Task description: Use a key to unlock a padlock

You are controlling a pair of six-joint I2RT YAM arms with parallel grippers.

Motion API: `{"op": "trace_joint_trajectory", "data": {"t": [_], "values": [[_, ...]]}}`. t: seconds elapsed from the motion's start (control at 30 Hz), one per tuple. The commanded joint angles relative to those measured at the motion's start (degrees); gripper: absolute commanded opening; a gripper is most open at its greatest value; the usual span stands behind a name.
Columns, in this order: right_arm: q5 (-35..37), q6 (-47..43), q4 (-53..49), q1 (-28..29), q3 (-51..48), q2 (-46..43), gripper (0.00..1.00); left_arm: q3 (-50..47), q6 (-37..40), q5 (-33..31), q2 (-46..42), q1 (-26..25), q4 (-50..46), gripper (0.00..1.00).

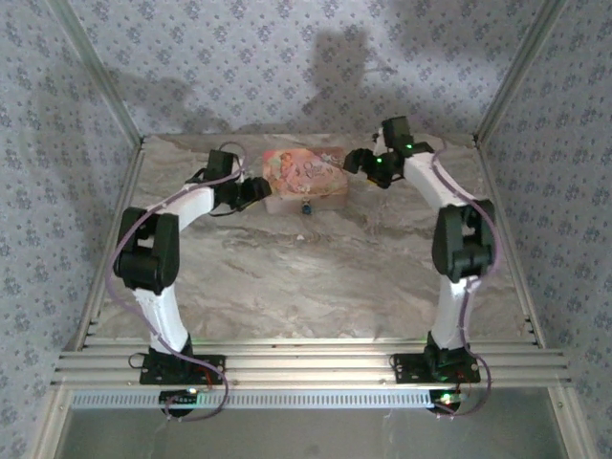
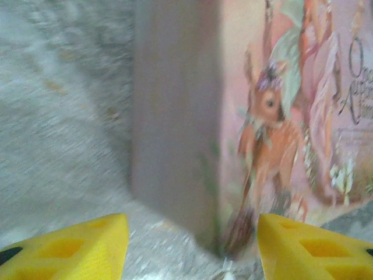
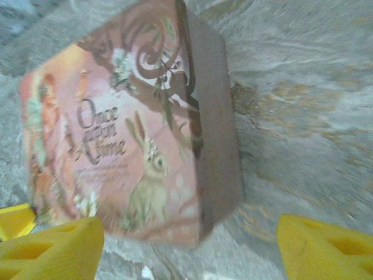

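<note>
On the marbled desk (image 1: 316, 277), toward its far edge, a pink printed box (image 1: 304, 177) is laid flat, with a deer and a rabbit pictured on its lid. The box is flanked by both arms: the left tool (image 1: 256, 191) is held at its left end and the right tool (image 1: 356, 163) at its far right corner. In each wrist view the yellow pads (image 2: 76, 248) are seen spread wide apart, with nothing gripped. The padlock (image 1: 307, 207), a tiny teal-blue item, hangs on the box's near side, apart from both tools.
</note>
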Motion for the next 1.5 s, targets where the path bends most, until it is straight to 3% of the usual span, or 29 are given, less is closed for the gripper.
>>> {"op": "trace_joint_trajectory", "data": {"t": [0.0,0.13,0.23,0.3,0.43,0.53,0.93,1.17,1.47], "values": [[5.1,-3.2,-0.9,-0.1,-7.5,-9.8,0.79,-2.0,3.2,-6.2,-7.4,0.4,-7.1,0.61],[9.0,-4.1,0.3,3.5,-19.1,-16.2,0.75,-9.0,2.6,-9.0,-14.1,-1.2,-7.8,0.61],[11.3,-6.2,0.1,9.4,-22.1,-14.7,0.71,-15.3,1.4,-10.8,-17.8,-4.4,-6.3,0.61],[12.4,-7.2,-0.8,13.3,-21.1,-11.5,0.66,-19.4,-0.3,-11.4,-19.0,-7.1,-4.7,0.61],[14.0,-9.7,-3.9,19.6,-14.6,-3.3,0.45,-26.3,-4.8,-12.0,-19.3,-12.0,-0.1,0.61],[16.3,-11.8,-7.7,21.9,-9.5,1.9,0.41,-28.7,-7.0,-12.3,-19.3,-14.3,1.6,0.61],[26.3,-15.7,-14.0,25.5,-3.0,10.1,0.42,-28.0,-5.0,-14.1,-19.9,-15.6,0.0,0.61],[26.7,-15.9,-15.6,26.0,-2.8,12.1,0.41,-30.0,-5.3,-14.2,-20.7,-15.6,1.2,0.61],[27.7,-16.8,-16.2,27.3,-5.6,10.8,0.15,-33.0,-5.0,-15.1,-24.7,-15.6,1.3,0.61]]}}
